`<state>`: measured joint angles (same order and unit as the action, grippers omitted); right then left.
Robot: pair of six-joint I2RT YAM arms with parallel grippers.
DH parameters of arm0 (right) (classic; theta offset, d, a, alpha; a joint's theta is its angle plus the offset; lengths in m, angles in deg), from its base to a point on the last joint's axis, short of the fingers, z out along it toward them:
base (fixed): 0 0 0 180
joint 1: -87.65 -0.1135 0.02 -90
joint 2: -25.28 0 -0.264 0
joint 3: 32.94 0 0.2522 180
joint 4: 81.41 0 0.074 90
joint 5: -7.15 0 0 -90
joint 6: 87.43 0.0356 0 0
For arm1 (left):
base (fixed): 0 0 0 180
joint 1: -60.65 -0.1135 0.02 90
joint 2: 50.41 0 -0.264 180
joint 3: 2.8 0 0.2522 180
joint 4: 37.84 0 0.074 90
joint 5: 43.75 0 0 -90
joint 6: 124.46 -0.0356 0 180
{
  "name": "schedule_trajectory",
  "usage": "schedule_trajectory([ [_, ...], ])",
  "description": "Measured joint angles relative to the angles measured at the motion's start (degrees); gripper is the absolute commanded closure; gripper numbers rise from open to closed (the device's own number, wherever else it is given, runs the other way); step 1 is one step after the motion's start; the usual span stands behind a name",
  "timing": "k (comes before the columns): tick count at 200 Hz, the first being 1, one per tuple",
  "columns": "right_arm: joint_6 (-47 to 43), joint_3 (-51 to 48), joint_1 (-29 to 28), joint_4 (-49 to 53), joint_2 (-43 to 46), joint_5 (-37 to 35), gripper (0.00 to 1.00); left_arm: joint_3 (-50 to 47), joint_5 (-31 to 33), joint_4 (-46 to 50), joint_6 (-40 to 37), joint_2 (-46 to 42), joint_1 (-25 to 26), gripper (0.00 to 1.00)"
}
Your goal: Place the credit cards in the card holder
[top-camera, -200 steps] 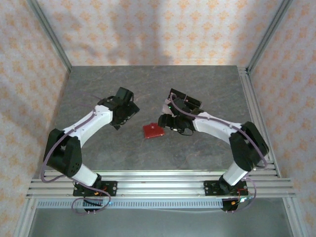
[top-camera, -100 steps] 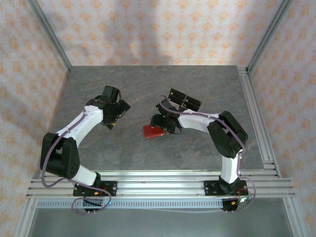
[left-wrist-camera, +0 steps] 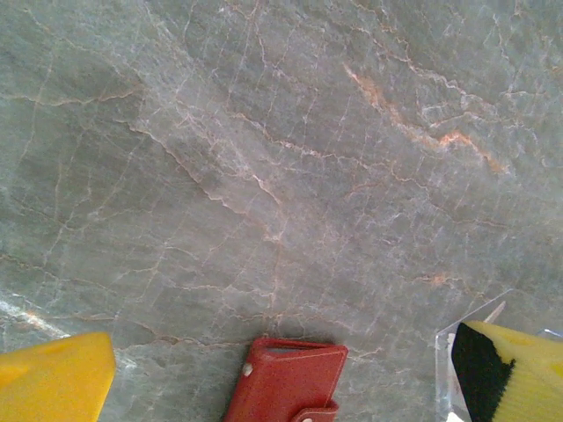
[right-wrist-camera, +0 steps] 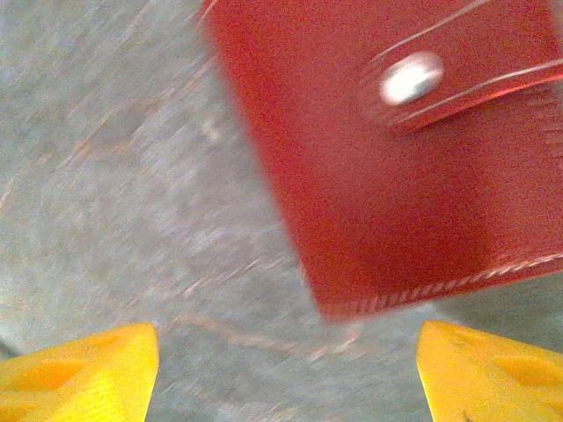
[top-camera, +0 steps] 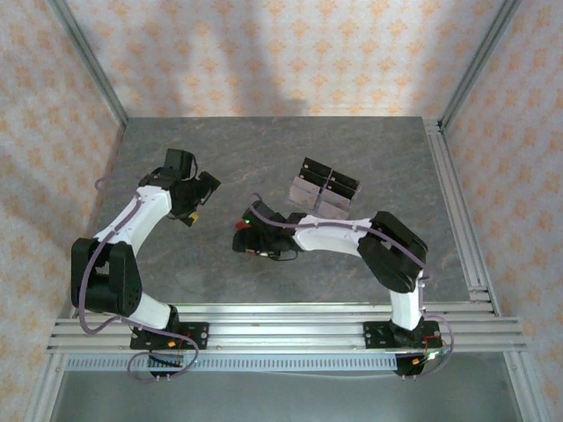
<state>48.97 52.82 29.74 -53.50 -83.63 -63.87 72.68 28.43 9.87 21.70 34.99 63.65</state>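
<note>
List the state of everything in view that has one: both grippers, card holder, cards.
left gripper: open, empty.
right gripper: open, empty, with the card holder just ahead of its fingers.
card holder: closed, tab snapped across, lying flat on the table.
credit cards: lying loose on the table, outside the card holder and apart from it.

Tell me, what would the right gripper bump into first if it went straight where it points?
Most likely the red card holder: it lies closed on the table just ahead of the open right gripper. How near is hard to judge.
</note>
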Motion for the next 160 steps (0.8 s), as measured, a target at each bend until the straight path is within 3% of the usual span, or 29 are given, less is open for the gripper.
schedule_trajectory([
  [28, -4.94, 4.76, -0.87, 7.72, 1.36, -2.91, 0.25, 1.09, -1.9, -0.44, -1.01, 1.05, -2.03, 0.0],
  [58, -14.75, 17.25, 1.38, 20.76, 0.31, -10.12, 0.36, 1.25, -3.19, -0.7, -1.84, 1.38, -3.48, 0.0],
  [84, -22.29, 28.55, 2.99, 30.42, -5.57, -15.67, 0.48, 0.85, -3.91, -1.01, -2.14, 1.36, -4.98, 0.0],
  [124, -27.32, 35.98, 3.04, 39.71, -17.18, -18.71, 0.47, -0.5, -4.26, -1.01, -2.27, 1.33, -7.02, 0.0],
  [160, -27.61, 40.26, 2.93, 43.58, -22.27, -19.04, 0.46, -0.5, -4.28, -1.03, -2.32, 1.33, -7.23, 0.0],
])
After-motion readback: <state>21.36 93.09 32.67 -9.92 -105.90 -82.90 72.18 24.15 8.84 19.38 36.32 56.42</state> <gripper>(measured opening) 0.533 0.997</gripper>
